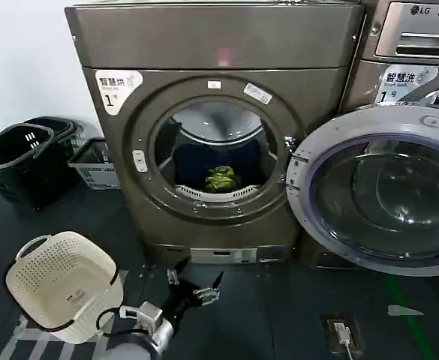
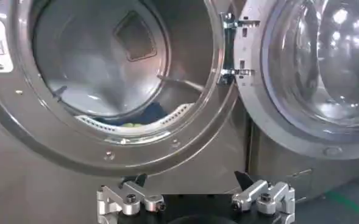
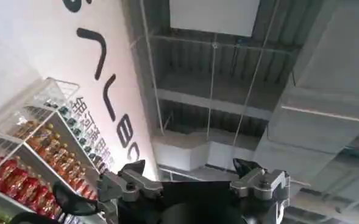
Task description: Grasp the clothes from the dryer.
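The dryer (image 1: 219, 45) is the big bronze-grey front-loader in the middle of the head view. Its glass door (image 1: 384, 195) is swung open to the right. The clothes (image 1: 221, 178), a dark blue pile with a small yellow-green wad in front, lie at the bottom front of the drum. My left gripper (image 1: 195, 283) hovers low in front of the dryer's base, open and empty, well below the drum mouth. In the left wrist view that gripper (image 2: 191, 180) faces the porthole rim (image 2: 167, 146), and a sliver of the clothes (image 2: 130, 125) shows behind the lip. My right gripper (image 3: 190, 165) is open and empty, pointing at a ceiling.
A white laundry basket (image 1: 61, 281) sits on the dark floor at front left. Black baskets (image 1: 24, 154) and a grey crate (image 1: 95, 161) stand by the wall at left. An LG machine (image 1: 422, 30) stands at upper right. A small device (image 1: 341, 331) lies on the floor.
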Action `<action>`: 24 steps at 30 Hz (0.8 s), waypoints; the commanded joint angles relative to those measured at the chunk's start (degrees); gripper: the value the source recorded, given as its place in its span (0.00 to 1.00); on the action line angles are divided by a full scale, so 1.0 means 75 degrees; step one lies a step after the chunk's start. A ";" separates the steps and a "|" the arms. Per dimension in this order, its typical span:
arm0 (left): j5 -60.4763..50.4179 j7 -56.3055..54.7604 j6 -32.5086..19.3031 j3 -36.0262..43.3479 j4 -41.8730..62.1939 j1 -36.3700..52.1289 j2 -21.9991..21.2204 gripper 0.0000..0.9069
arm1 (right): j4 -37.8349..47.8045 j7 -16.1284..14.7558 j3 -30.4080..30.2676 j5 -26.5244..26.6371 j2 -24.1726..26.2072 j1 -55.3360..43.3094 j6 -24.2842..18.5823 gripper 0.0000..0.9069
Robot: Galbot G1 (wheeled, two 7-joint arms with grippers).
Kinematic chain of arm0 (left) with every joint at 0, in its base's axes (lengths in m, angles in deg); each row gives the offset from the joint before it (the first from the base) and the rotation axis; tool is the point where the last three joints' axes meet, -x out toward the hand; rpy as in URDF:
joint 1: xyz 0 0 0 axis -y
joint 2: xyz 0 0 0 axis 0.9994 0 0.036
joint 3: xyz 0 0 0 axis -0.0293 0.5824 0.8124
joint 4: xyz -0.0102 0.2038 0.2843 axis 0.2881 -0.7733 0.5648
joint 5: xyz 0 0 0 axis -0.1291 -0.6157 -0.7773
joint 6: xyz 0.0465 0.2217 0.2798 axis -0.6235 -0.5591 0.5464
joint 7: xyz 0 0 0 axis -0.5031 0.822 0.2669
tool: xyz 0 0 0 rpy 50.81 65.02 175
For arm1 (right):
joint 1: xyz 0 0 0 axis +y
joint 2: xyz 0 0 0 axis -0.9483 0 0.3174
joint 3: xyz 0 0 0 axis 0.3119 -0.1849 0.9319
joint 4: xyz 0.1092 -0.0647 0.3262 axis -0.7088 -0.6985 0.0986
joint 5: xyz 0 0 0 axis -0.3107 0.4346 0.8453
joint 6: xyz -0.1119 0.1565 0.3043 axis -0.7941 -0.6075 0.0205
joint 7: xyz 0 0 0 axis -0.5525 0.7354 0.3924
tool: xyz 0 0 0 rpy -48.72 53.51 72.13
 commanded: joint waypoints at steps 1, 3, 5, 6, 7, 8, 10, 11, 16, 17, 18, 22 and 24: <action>0.0049 -0.0004 -0.0047 0.0018 0.0100 0.0047 -0.0009 1.00 | -0.0022 -0.0007 -0.0042 -0.0014 -0.0008 -0.0005 -0.0005 1.00; 0.0217 -0.0065 -0.0109 0.0023 0.0149 0.0068 -0.0046 1.00 | -0.0038 -0.0002 -0.0106 -0.0014 -0.0001 -0.0024 -0.0016 1.00; 0.0225 -0.0064 -0.0111 0.0041 0.0164 0.0078 -0.0061 1.00 | -0.0076 -0.0002 -0.0132 -0.0030 -0.0004 -0.0035 -0.0017 1.00; 0.0223 -0.0071 -0.0101 0.0051 0.0175 0.0092 -0.0062 1.00 | -0.0092 -0.0005 -0.0140 -0.0036 -0.0011 -0.0036 -0.0017 1.00; 0.0220 -0.0075 -0.0099 0.0053 0.0188 0.0100 -0.0064 1.00 | -0.0096 -0.0003 -0.0145 -0.0041 -0.0011 -0.0042 -0.0020 1.00; 0.0249 -0.0124 -0.0070 0.0063 0.0212 0.0114 -0.0067 1.00 | -0.0085 -0.0001 -0.0158 -0.0055 -0.0006 -0.0048 -0.0025 1.00; 0.0557 -0.0323 -0.0077 0.0069 0.0243 0.0153 -0.0077 1.00 | -0.0062 0.0005 -0.0194 -0.0083 0.0015 -0.0075 -0.0036 1.00; 0.0721 -0.0364 -0.0071 0.0067 0.0232 0.0165 -0.0083 1.00 | -0.0063 0.0014 -0.0216 -0.0086 0.0022 -0.0088 -0.0039 1.00; 0.0711 -0.0376 0.0068 0.0067 0.0227 0.0182 -0.0096 1.00 | -0.0063 0.0027 -0.0299 -0.0172 0.0033 -0.0160 -0.0051 1.00; 0.0708 -0.0376 0.0124 0.0067 0.0225 0.0188 -0.0094 1.00 | -0.0054 0.0025 -0.0323 -0.0199 0.0038 -0.0173 -0.0069 1.00; 0.0706 -0.0374 0.0157 0.0066 0.0223 0.0195 -0.0088 1.00 | -0.0050 0.0025 -0.0349 -0.0218 0.0048 -0.0189 -0.0085 1.00; 0.0719 -0.0370 0.0166 0.0023 0.0232 0.0204 -0.0113 1.00 | -0.0024 0.0024 -0.0405 -0.0283 0.0095 -0.0246 -0.0093 1.00; 0.0894 -0.0371 0.0207 0.0023 0.0249 0.0211 -0.0148 1.00 | -0.0006 0.0029 -0.0446 -0.0315 0.0101 -0.0282 -0.0099 1.00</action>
